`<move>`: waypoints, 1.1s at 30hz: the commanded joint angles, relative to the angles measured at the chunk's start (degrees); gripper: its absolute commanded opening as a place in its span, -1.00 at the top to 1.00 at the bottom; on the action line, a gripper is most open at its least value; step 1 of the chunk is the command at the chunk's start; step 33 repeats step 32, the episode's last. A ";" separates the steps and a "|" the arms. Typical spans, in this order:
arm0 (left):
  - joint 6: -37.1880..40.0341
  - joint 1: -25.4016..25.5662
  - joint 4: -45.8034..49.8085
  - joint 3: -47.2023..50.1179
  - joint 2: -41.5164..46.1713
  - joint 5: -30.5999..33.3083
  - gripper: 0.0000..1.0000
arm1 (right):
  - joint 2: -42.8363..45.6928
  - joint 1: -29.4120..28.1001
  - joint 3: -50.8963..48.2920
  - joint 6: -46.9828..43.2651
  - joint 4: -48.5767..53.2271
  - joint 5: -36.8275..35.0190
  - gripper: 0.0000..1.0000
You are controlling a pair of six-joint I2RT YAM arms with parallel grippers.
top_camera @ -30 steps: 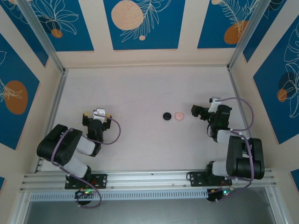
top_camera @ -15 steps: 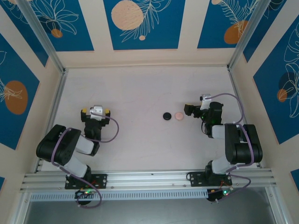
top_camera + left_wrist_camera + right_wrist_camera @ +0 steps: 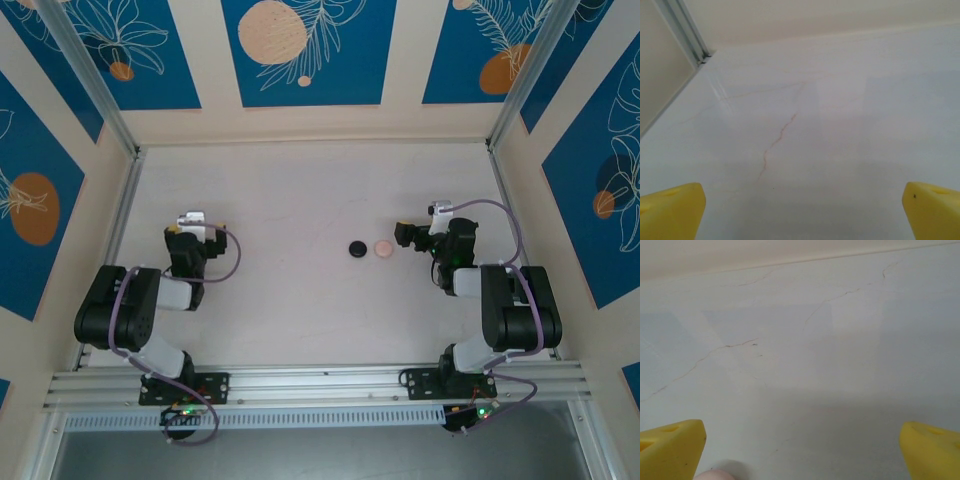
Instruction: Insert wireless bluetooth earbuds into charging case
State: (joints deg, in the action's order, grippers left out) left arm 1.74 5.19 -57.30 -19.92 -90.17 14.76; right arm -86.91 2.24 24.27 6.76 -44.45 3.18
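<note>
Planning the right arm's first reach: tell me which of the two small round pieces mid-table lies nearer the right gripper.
The pale pink charging case, just beside the open right gripper; the black disc lies past it, farther left.

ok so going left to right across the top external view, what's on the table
left pincer, open → black disc → pink charging case, right beside the disc → right pincer, open, just right of the case
</note>
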 commanded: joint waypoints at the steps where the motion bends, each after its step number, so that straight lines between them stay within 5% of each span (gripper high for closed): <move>1: -1.17 -0.28 1.38 -0.29 0.81 -2.14 -1.00 | -0.45 -0.26 -0.45 -1.49 -1.87 -0.63 -0.98; 33: -0.90 -0.35 1.86 -0.49 0.87 -2.77 -1.00 | -0.44 -0.30 -0.53 -1.56 -1.92 -0.53 -0.98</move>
